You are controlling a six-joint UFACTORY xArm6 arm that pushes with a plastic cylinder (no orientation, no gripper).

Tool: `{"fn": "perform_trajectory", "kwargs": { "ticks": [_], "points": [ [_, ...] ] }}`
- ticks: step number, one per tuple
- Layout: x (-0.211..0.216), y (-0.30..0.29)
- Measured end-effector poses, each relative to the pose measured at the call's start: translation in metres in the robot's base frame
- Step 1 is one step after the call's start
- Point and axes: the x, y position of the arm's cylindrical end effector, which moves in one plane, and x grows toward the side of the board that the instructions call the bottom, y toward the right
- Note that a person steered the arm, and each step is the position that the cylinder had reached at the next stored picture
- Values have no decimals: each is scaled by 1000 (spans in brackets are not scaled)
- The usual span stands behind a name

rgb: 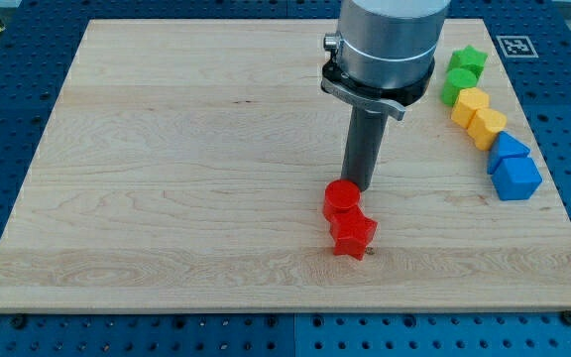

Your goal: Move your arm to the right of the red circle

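The red circle block [342, 199] lies on the wooden board [167, 178], a little right of the middle and toward the view's bottom. A red star block [353, 235] touches it just below. My dark rod comes down from the arm at the view's top, and my tip [358, 187] stands just above and slightly right of the red circle, touching or nearly touching its upper edge.
At the view's right edge a row of blocks runs down the board: a green star [467, 61], a green block [454, 89], two yellow blocks [470, 103] [487, 127], and two blue blocks [507, 149] [515, 178]. A marker tag [514, 46] sits at the top right corner.
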Motion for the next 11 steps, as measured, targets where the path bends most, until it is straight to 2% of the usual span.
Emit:
{"fn": "perform_trajectory", "kwargs": {
  "ticks": [5, 11],
  "points": [
    [-1, 23],
    [20, 37]
  ]
}}
